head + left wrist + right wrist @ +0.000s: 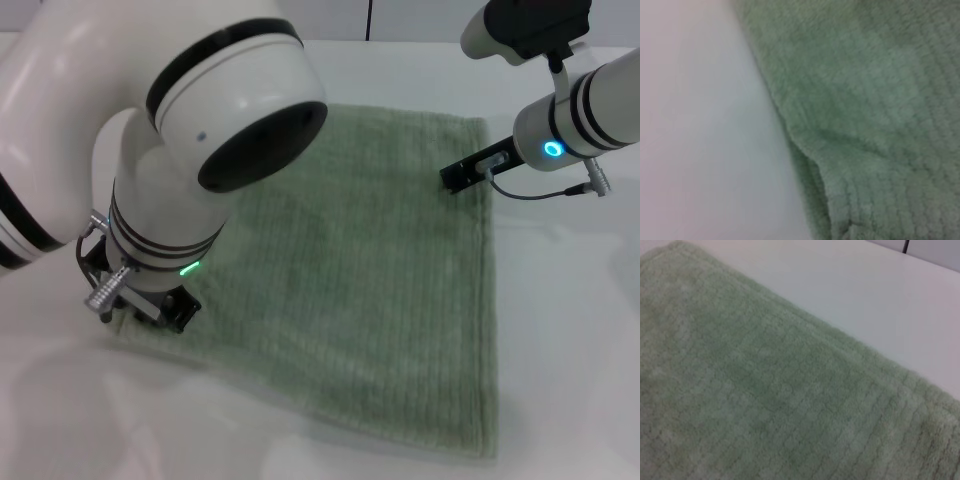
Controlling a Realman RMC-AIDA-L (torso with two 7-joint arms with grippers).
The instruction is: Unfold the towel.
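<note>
Two hands, left hand (150, 305), right hand (462, 177), over towel (370, 290) corners

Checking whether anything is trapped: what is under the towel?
Only the white table shows around the towel, which lies flat but for one lifted corner. Whatever is beneath is covered. The left gripper sits at its near-left corner.

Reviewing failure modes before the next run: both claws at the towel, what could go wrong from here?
1. The left claw sits at the towel near-left corner; it may pinch both layers visible in the left wrist view, so nothing unfolds.
2. The right claw is over the far-right edge; uneven pulling could skew the cloth.
</note>
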